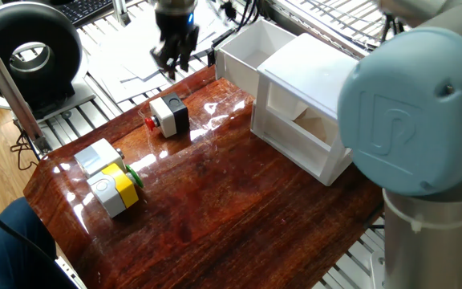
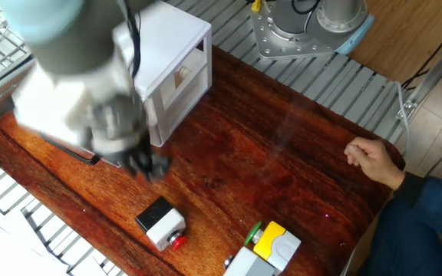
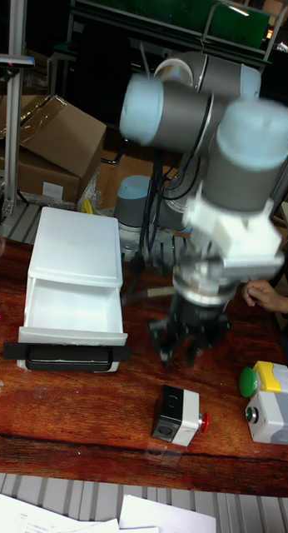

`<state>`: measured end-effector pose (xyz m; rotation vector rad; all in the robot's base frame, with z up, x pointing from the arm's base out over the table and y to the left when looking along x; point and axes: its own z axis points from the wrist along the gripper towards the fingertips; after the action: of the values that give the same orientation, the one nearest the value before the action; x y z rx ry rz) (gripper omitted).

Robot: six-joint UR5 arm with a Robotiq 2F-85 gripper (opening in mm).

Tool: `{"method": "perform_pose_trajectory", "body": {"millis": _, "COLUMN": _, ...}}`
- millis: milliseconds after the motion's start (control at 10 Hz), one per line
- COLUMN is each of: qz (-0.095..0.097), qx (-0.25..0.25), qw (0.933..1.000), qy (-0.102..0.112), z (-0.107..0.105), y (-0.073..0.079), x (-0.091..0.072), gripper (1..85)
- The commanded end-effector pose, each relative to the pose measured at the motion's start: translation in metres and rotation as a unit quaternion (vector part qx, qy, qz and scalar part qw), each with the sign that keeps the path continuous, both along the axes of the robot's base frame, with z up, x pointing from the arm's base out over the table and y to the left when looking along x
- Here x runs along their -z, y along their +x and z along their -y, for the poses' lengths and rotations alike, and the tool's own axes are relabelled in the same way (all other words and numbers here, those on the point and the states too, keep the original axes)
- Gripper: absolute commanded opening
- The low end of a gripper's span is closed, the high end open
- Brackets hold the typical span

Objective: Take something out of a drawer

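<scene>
The something, a black-and-white block [image 1: 169, 116] with a red knob, rests by itself on the wooden table [image 1: 231, 201]; it is also visible as the block [image 2: 162, 223] and the block [image 3: 178, 413]. My gripper [image 1: 175, 54] hangs blurred above and behind it, closing, with nothing between its fingers. The gripper [image 3: 186, 343] shows closing fingers above and behind the block. The white drawer [image 3: 73, 315] stands pulled out of the white cabinet [image 3: 78, 241]. It appears as an open tray [image 1: 237, 58] beside the cabinet [image 1: 303, 88].
A grey-and-yellow block with a green knob [image 1: 112, 178] lies near the table's front left; the same block [image 3: 265, 400] sits right of the black-and-white one. A person's hand [image 2: 371, 159] rests at the table edge. A black round device [image 1: 29, 54] stands beyond the table.
</scene>
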<state>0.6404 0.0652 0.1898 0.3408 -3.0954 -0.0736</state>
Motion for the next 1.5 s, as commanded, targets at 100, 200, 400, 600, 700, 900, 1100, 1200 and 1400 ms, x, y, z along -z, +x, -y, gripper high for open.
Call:
{"method": "perform_pose_trajectory", "body": {"millis": 100, "qz": 0.019, "qx": 0.108, "qw": 0.9939, "qy": 0.004, "z": 0.032, "y": -0.056, "x": -0.081, "gripper": 1.0}}
{"method": "perform_pose_trajectory", "body": {"millis": 200, "qz": 0.032, "qx": 0.12, "qw": 0.9923, "qy": 0.0, "z": 0.041, "y": -0.067, "x": -0.087, "gripper": 1.0}}
{"method": "perform_pose_trajectory", "body": {"millis": 400, "qz": 0.034, "qx": 0.13, "qw": 0.9909, "qy": -0.005, "z": 0.05, "y": -0.087, "x": -0.088, "gripper": 1.0}}
{"method": "perform_pose_trajectory", "body": {"millis": 600, "qz": 0.042, "qx": 0.146, "qw": 0.9884, "qy": 0.0, "z": 0.049, "y": -0.088, "x": -0.09, "gripper": 1.0}}
{"method": "perform_pose_trajectory", "body": {"millis": 700, "qz": 0.043, "qx": 0.145, "qw": 0.9884, "qy": 0.001, "z": 0.047, "y": -0.087, "x": -0.089, "gripper": 1.0}}
{"method": "perform_pose_trajectory", "body": {"millis": 900, "qz": 0.045, "qx": 0.145, "qw": 0.9883, "qy": 0.013, "z": 0.041, "y": -0.084, "x": -0.089, "gripper": 1.0}}
{"method": "perform_pose_trajectory", "body": {"millis": 1100, "qz": 0.045, "qx": 0.142, "qw": 0.9886, "qy": 0.018, "z": 0.039, "y": -0.083, "x": -0.089, "gripper": 1.0}}
{"method": "perform_pose_trajectory", "body": {"millis": 1200, "qz": 0.046, "qx": 0.139, "qw": 0.989, "qy": 0.018, "z": 0.038, "y": -0.083, "x": -0.089, "gripper": 1.0}}
{"method": "perform_pose_trajectory", "body": {"millis": 1400, "qz": 0.045, "qx": 0.137, "qw": 0.9894, "qy": 0.019, "z": 0.036, "y": -0.083, "x": -0.09, "gripper": 1.0}}
